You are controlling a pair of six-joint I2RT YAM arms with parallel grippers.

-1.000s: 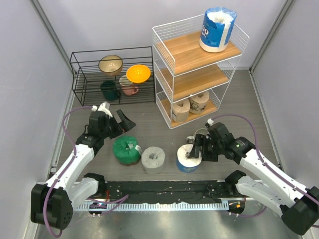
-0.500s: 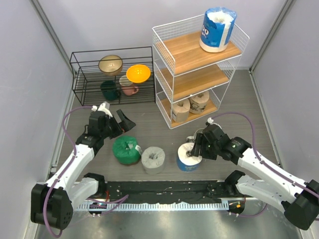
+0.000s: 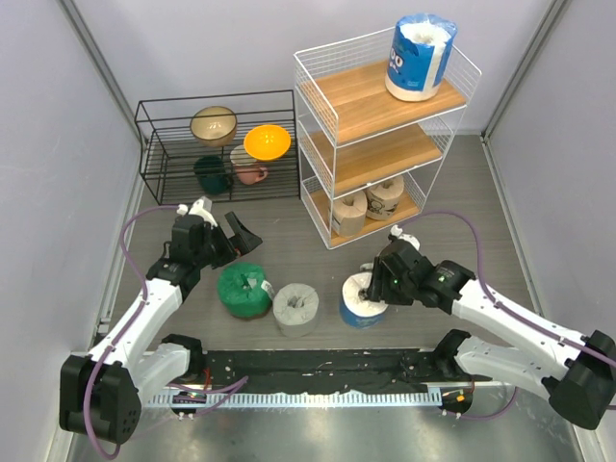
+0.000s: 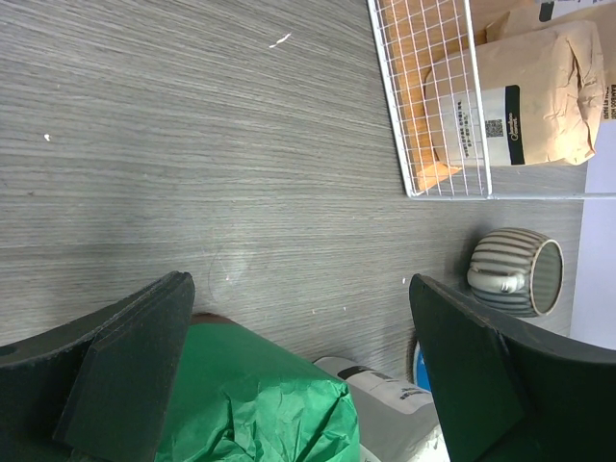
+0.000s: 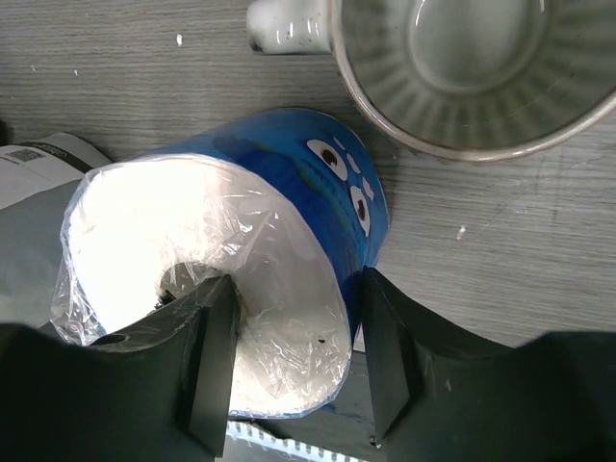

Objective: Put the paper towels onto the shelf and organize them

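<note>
Jaws of the right gripper (image 5: 294,385) straddle the wall of the blue roll (image 5: 289,173), 1 inside its core; they pinch it. Best to lift straight.

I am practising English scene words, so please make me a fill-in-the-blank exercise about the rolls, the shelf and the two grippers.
The top roll on the shelf has ___ wrap.
The tan rolls sit on its ___ tier.
The right gripper has one finger in the core of the table roll, beside a ribbed ___.
The open left gripper's nearest roll is ___.
Missing: blue; bottom; mug; green.
</note>
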